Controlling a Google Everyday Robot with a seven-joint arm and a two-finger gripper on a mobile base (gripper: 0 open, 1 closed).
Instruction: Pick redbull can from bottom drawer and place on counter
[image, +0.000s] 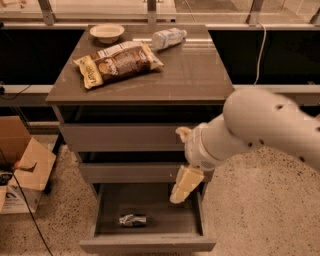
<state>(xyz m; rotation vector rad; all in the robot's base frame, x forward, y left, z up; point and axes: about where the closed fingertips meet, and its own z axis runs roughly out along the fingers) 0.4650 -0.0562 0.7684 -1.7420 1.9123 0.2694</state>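
The redbull can (132, 220) lies on its side, dented, in the open bottom drawer (150, 243), left of the drawer's middle. My gripper (178, 196) is cream-coloured and hangs from the white arm over the drawer's right half. It points down, above and to the right of the can, and is apart from it. The counter (200, 75) is the glossy grey-brown top of the cabinet, above the two upper drawers.
On the counter lie a brown-and-yellow snack bag (117, 62), a clear plastic bottle (167, 37) and a pale bowl (106, 32). A cardboard box (22, 170) and a cable sit on the floor at the left. My arm crosses the cabinet's right front.
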